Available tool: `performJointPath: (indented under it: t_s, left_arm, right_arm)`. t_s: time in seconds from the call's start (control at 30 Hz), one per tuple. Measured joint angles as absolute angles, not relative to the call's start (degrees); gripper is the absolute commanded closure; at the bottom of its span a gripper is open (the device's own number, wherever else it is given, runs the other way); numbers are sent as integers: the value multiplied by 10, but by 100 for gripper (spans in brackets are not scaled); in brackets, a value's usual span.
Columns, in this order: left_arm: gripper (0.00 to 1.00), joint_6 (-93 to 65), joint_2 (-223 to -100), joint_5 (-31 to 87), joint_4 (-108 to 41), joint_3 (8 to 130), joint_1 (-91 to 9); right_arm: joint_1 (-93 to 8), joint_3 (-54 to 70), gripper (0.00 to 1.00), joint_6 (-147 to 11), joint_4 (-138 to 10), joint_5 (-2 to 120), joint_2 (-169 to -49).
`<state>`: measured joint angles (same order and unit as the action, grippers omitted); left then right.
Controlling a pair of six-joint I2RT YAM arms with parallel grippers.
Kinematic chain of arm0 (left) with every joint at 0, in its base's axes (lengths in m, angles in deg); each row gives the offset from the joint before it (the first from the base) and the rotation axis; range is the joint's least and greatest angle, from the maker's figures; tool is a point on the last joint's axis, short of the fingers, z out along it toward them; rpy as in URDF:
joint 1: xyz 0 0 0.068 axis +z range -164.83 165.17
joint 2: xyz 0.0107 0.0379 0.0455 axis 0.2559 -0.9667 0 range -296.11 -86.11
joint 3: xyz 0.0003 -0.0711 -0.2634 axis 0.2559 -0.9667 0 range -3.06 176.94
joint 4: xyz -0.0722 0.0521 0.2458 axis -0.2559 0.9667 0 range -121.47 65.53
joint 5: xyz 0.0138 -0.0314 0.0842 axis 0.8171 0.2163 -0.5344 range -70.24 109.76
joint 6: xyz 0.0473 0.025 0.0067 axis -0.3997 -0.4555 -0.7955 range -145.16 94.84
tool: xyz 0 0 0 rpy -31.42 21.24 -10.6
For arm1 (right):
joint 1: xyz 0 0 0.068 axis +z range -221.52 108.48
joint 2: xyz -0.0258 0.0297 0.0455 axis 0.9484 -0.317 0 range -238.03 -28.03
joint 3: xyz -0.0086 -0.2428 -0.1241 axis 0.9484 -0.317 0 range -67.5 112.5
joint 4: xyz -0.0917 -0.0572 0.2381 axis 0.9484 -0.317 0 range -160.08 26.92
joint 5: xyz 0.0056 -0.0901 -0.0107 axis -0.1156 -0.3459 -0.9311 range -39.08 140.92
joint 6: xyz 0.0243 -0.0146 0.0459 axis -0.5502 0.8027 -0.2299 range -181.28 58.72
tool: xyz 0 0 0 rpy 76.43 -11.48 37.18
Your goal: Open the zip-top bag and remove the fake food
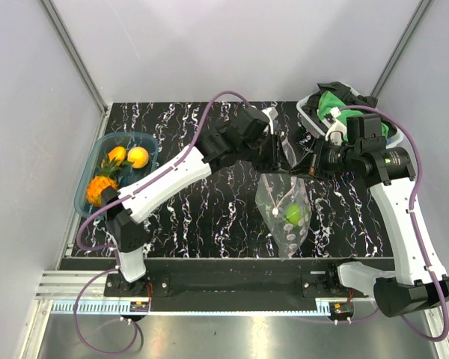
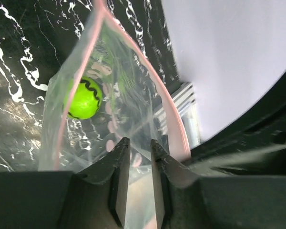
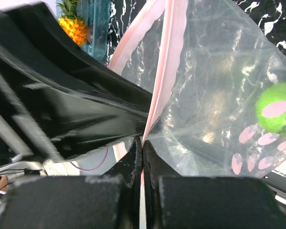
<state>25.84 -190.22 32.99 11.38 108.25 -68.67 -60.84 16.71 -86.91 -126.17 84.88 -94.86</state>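
Observation:
The clear zip-top bag (image 1: 284, 217) hangs over the middle of the table between my two grippers. Its pink zip strip (image 3: 168, 62) is parted, so the mouth is open. A green ball (image 1: 292, 214) lies inside and shows through the plastic in the left wrist view (image 2: 84, 98) and the right wrist view (image 3: 274, 112). My right gripper (image 3: 142, 140) is shut on the zip strip at the bag's top edge (image 1: 303, 168). My left gripper (image 2: 137, 142) is at the mouth (image 1: 279, 158), its jaws a narrow gap apart with bag film (image 2: 128, 95) between them.
A translucent blue tub (image 1: 82, 196) at the left holds two orange-yellow pieces (image 1: 138, 157) and a small pineapple (image 1: 99, 188). A container (image 1: 307, 118) with green cloths (image 1: 331, 101) stands at the back right, close behind my right wrist.

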Motion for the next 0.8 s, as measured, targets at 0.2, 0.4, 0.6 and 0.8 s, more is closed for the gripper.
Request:
performJointPath:
  t_s: [0.2,0.4,0.6,0.8]
  left_arm:
    - [69,333,-1885,325,103,1082,-680]
    - [70,402,-1893,321,97,1082,-679]
    - [80,435,-1910,293,93,1080,-686]
    - [90,447,-1916,243,97,1049,-703]
  right_arm:
    - [-606,168,100,-866,-1261,848,-956]
    - [-596,168,100,-868,-1259,844,-959]
    - [-590,168,100,-879,-1259,844,-958]
    - [-589,168,100,-902,-1259,844,-947]
